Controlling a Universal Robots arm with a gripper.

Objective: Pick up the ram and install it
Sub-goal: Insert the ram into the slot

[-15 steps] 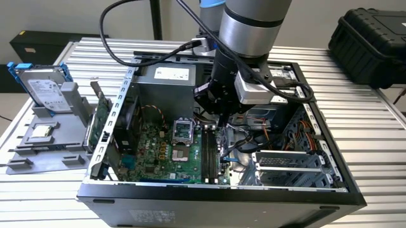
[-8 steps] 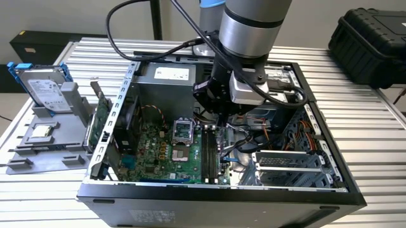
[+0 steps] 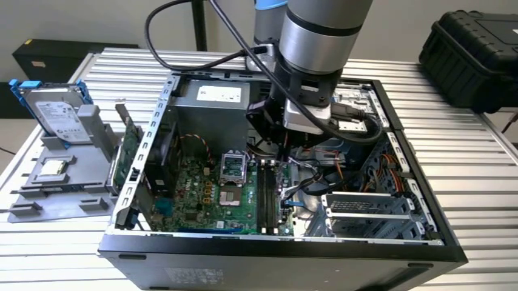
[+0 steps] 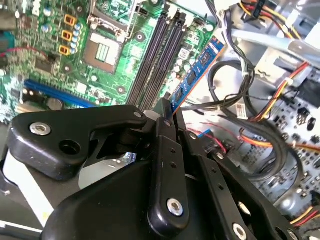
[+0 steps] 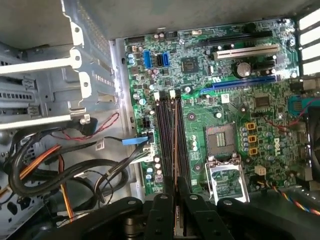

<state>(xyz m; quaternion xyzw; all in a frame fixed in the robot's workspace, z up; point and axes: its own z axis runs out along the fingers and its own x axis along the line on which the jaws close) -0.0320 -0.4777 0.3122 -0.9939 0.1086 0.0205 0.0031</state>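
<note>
- My black two-fingered hand (image 3: 271, 151) is down inside the open black computer case (image 3: 283, 251), which lies on its side on the ribbed metal desk (image 3: 461, 163).
- My hand (image 4: 169, 112) is closed narrow on the long, thin blue-green ram stick with a row of black chips (image 4: 197, 72). In the second wrist view my fingers (image 4: 167, 150) pinch one end, and the rest of the stick juts out beyond them.
- In the first wrist view I see the ram stick (image 5: 174, 150) edge-on. It is a thin line running out from my hand (image 5: 175, 195) along the long black memory slots (image 5: 162, 135) on the green motherboard (image 5: 225, 115).
- The stick is over those slots and lined up with their length. I cannot tell whether it touches them.
- A square silver processor socket (image 5: 222, 170) sits on the board just beside the slots.
- On the slots' other side, off the edge of the board, lie loops of black, orange and yellow cables (image 4: 260, 100).
- Outside the case, on the exterior view's left, a silver hard drive with a blue frame (image 3: 55, 112) stands upright in a grey plastic holder (image 3: 57, 194).
- A green expansion card with a metal bracket (image 3: 125, 154) stands on edge between that drive and the case wall.
- A black hard-shell carrying case (image 3: 474, 54) is at the exterior view's right, well apart from the computer.
</note>
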